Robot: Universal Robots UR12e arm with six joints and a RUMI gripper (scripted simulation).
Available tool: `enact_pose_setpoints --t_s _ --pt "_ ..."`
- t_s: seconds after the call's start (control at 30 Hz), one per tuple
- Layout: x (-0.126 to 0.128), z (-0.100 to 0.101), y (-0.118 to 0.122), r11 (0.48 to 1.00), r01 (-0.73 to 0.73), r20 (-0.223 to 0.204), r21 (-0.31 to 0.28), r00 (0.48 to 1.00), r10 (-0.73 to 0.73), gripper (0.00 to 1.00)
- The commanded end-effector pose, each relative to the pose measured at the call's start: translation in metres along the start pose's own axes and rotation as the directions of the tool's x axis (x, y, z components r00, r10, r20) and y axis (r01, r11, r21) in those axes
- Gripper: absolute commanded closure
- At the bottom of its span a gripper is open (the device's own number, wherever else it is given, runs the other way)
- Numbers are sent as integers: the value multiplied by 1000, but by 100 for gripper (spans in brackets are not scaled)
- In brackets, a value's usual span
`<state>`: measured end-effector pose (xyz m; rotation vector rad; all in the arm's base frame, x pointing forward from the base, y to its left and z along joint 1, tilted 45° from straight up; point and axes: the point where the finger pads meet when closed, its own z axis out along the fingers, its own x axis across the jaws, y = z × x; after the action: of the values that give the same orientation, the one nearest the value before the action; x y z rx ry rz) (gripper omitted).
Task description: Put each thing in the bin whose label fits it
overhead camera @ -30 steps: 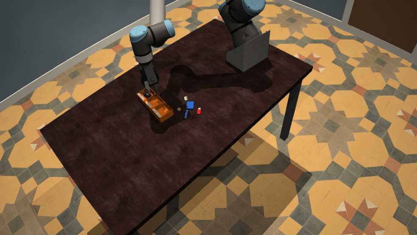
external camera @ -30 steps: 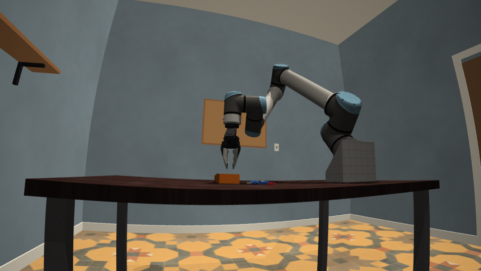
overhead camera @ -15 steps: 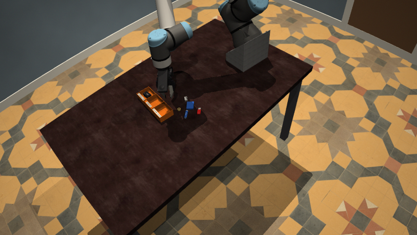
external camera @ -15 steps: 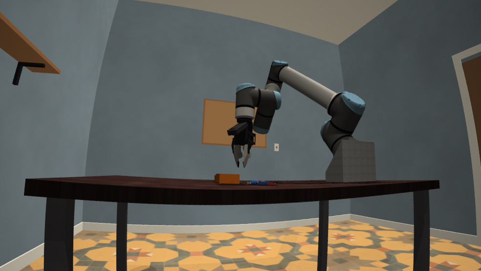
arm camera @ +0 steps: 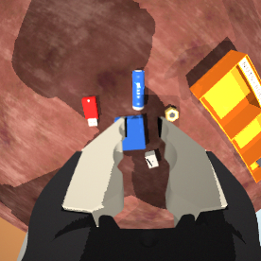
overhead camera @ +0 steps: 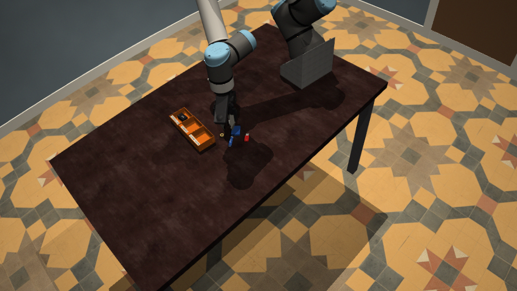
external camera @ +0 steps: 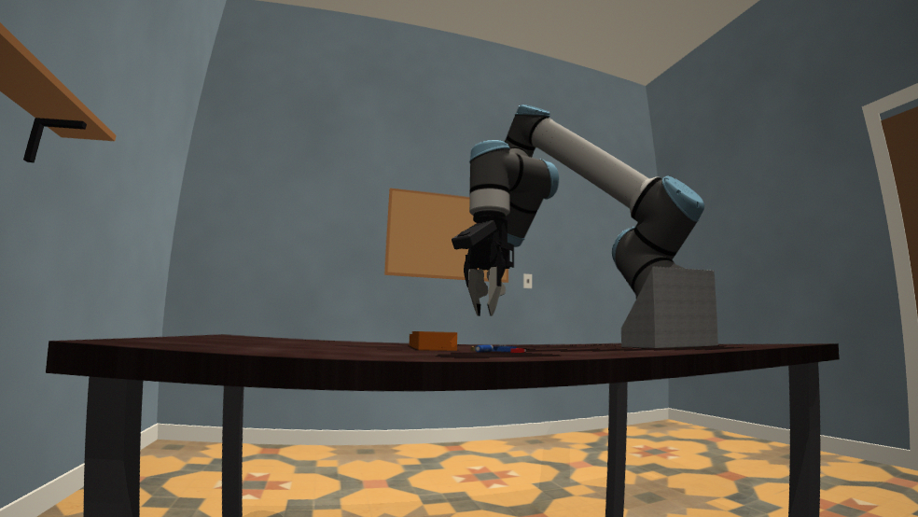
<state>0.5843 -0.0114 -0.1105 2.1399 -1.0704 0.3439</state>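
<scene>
My gripper (overhead camera: 228, 125) (external camera: 484, 313) (arm camera: 142, 118) is open a little and empty. It hangs above a group of small things on the dark table (overhead camera: 144, 187), to the right of the orange three-part bin (overhead camera: 206, 144) (external camera: 433, 340) (arm camera: 208, 80). Straight below the fingers lie a flat blue square (overhead camera: 236, 130) (arm camera: 134, 133) and a small white piece (arm camera: 151, 159). A blue cylinder (overhead camera: 230, 141) (arm camera: 137, 89), a brass nut (overhead camera: 220, 134) (arm camera: 172, 113) and a red stick with a white end (overhead camera: 247, 137) (arm camera: 90, 109) lie just beyond. A black item (overhead camera: 182, 116) sits in the bin's far compartment.
The bin stands upright; its other two compartments look empty. The arm's grey base block (overhead camera: 307, 70) (external camera: 671, 308) stands at the table's far right. The table edge (external camera: 450, 369) is well away from the things.
</scene>
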Motion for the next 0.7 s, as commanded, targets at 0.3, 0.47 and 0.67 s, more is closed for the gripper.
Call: enact_pose_setpoints --t_s 0.3,0.47,0.67 --pt "-6 -1 -5 1000 -2 0 -1 1000 2 83" --pt "-5 -1 -4 1000 -2 0 -1 1000 2 83" --pt "-4 -1 -3 1000 -2 0 -1 1000 2 83"
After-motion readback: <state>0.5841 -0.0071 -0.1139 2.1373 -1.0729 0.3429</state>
